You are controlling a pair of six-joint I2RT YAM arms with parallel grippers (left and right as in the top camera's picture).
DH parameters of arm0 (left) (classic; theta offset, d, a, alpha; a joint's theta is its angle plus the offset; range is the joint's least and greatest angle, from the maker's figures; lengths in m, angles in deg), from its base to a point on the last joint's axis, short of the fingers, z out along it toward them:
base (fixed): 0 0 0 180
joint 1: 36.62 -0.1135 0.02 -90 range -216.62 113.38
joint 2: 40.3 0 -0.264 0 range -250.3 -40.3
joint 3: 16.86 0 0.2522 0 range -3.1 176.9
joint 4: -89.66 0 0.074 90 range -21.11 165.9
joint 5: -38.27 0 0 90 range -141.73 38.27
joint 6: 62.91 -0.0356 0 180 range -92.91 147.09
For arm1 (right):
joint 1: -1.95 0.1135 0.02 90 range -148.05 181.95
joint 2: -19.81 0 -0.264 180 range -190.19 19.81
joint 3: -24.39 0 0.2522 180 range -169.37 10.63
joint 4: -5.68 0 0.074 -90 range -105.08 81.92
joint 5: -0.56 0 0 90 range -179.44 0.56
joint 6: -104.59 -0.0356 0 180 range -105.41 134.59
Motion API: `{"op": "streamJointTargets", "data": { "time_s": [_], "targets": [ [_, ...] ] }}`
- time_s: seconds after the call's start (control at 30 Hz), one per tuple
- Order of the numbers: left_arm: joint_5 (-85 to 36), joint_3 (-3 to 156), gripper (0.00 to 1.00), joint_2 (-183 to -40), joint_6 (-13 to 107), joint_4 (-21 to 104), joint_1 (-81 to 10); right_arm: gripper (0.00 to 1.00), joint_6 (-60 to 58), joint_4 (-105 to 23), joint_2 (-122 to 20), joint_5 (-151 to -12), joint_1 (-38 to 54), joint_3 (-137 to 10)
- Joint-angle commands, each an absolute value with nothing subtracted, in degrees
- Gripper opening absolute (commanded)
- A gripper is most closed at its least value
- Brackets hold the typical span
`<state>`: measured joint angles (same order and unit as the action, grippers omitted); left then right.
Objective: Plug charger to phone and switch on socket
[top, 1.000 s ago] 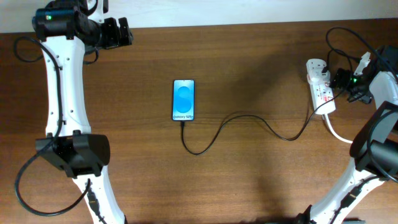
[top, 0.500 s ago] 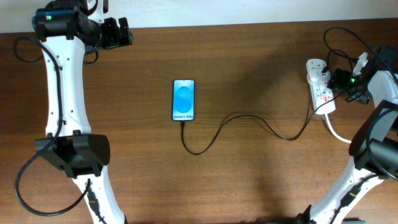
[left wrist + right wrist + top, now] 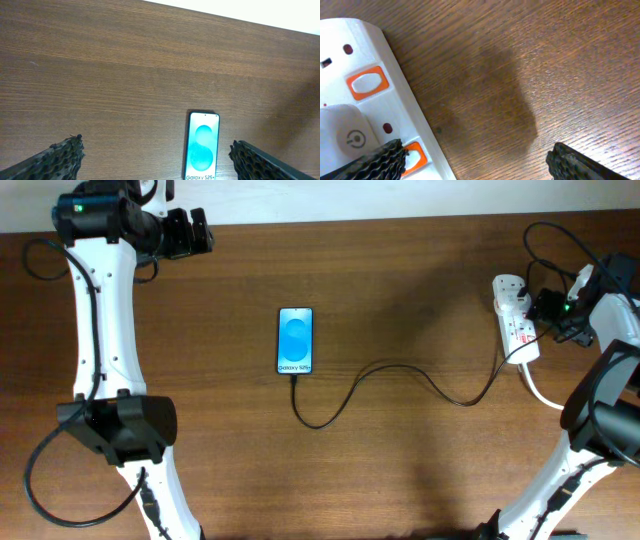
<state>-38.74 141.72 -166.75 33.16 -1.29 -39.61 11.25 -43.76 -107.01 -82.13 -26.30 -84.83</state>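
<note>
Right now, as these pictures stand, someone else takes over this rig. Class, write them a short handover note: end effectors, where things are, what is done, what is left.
Left end effector: open, empty, by the far edge of the table on the left, apart from the phone.
Right end effector: open, empty, hovering at the power strip, one finger beside an orange-framed switch.
Charger cable: runs from the strip's side to the phone's lower edge; looks plugged in.
Left: press the switch. Whether it is already on cannot be told.
</note>
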Motion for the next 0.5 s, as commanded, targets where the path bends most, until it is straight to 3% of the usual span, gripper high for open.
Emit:
{"op": "streamJointTargets", "data": {
  "time_s": [0.0, 0.47],
  "targets": [
    [-39.4, 141.5, 0.99, -167.3, 33.5, -1.4, -39.8, 0.95, 10.9, -44.2, -108.9, -77.4, -24.7, -84.5],
    [-39.4, 141.5, 0.99, -167.3, 33.5, -1.4, -39.8, 0.95, 11.1, -48.2, -108.9, -74.6, -17.9, -84.4]
  ]
}}
